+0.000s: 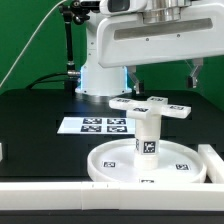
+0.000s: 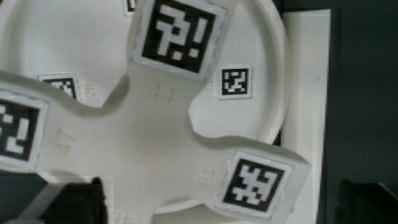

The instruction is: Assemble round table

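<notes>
The round disc (image 1: 112,166) lies flat at the front of the table. The thick leg (image 1: 148,135) stands upright on its middle, and the cross-shaped base piece (image 1: 150,105) sits on top of the leg. My gripper (image 1: 161,75) hangs just above the base piece. In the wrist view the base piece (image 2: 143,130) fills the picture with its tags, the disc (image 2: 267,60) shows behind it and the leg is hidden. My gripper (image 2: 217,208) is open, its dark fingertips (image 2: 68,205) far apart on either side of the base piece.
The marker board (image 1: 100,124) lies on the black table behind the disc. A white border frame (image 1: 40,195) runs along the front and up the exterior view's right (image 1: 212,165). The robot's base (image 1: 100,70) and a black post (image 1: 68,45) stand at the back.
</notes>
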Robot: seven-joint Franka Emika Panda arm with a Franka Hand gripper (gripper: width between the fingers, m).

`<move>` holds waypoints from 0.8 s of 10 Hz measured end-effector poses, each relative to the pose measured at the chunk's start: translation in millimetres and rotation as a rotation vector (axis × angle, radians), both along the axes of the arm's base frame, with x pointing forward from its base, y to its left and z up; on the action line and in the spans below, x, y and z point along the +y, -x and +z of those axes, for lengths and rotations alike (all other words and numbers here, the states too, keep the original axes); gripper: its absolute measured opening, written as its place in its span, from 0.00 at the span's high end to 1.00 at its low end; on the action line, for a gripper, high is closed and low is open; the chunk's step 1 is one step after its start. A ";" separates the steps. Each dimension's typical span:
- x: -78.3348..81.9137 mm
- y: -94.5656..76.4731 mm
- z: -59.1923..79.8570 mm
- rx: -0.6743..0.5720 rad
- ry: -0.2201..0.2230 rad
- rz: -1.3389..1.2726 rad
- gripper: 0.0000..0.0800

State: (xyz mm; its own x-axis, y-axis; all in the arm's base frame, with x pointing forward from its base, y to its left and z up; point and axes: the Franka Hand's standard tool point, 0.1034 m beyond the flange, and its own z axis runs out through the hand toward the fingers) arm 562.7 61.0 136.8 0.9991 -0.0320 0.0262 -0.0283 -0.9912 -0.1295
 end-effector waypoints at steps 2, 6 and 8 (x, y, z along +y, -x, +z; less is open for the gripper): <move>-8.9 1.2 -1.7 -0.035 0.021 0.318 0.19; -18.3 -2.5 0.2 -0.076 0.093 0.789 0.19; -21.4 -2.5 -0.2 -0.087 0.101 0.935 0.19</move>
